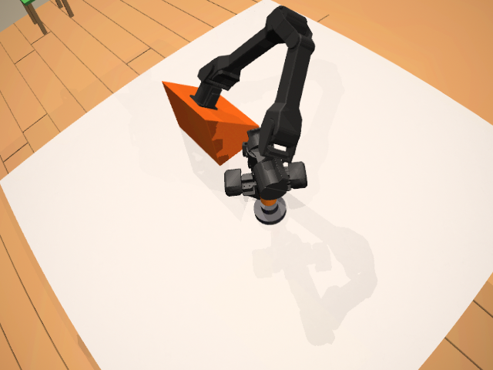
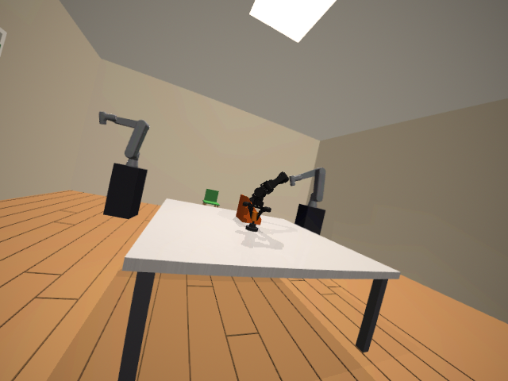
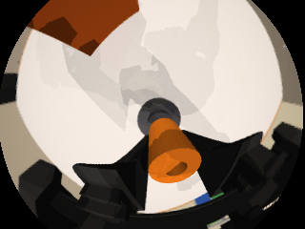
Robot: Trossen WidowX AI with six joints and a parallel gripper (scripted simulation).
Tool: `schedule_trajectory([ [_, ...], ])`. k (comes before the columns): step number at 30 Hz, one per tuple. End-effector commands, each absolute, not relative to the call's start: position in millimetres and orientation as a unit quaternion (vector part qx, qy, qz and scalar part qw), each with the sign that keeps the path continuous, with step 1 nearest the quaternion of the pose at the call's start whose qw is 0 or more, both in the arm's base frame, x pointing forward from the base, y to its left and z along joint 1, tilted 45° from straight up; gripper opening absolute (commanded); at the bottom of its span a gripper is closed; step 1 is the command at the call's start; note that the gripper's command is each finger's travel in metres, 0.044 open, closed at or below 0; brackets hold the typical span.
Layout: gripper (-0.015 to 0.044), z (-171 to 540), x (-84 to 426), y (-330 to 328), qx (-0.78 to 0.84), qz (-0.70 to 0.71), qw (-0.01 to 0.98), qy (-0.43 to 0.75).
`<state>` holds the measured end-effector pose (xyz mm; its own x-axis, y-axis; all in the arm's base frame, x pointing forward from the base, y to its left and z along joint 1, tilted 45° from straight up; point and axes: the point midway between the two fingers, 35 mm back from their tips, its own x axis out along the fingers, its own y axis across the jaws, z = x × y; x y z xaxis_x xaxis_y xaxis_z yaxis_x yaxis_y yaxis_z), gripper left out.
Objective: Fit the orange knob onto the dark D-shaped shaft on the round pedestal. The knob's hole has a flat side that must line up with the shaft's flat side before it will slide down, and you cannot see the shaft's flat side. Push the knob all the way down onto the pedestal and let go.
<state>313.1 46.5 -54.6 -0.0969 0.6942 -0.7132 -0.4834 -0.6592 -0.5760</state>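
Note:
The orange knob is upright between the fingers, above the round grey pedestal. A D-shaped opening shows in the knob's near end in the wrist view. My gripper is shut on the knob, one black finger on each side. In the top view a short grey and dark stub shows between the knob's lower end and the pedestal's disc, so the knob is not down against the disc. The shaft's flat side and the knob's underside are hidden.
An orange wedge-shaped block bears the arm's base and stands close behind the gripper. The white table lies under everything. Two grey arms on black stands and a green chair are beyond the table.

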Motion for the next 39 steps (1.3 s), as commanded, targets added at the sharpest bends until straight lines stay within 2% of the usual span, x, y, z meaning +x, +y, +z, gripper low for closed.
schedule_trajectory([
  [1, 0.0, -53.4, 314.5, 45.8, -0.525, 0.737, 0.421, -0.071],
  [12, 0.0, -56.3, 312.6, 47.5, -0.361, 0.72, 0.568, 0.171],
  [22, 0.0, -57.5, 310.0, 47.4, -0.148, 0.62, 0.656, 0.404],
  [30, 0.0, -55.7, 310.7, 45.9, 0.038, 0.485, 0.672, 0.559],
  [39, 0.0, -52.5, 313.1, 44.8, 0.243, 0.289, 0.627, 0.681],
])
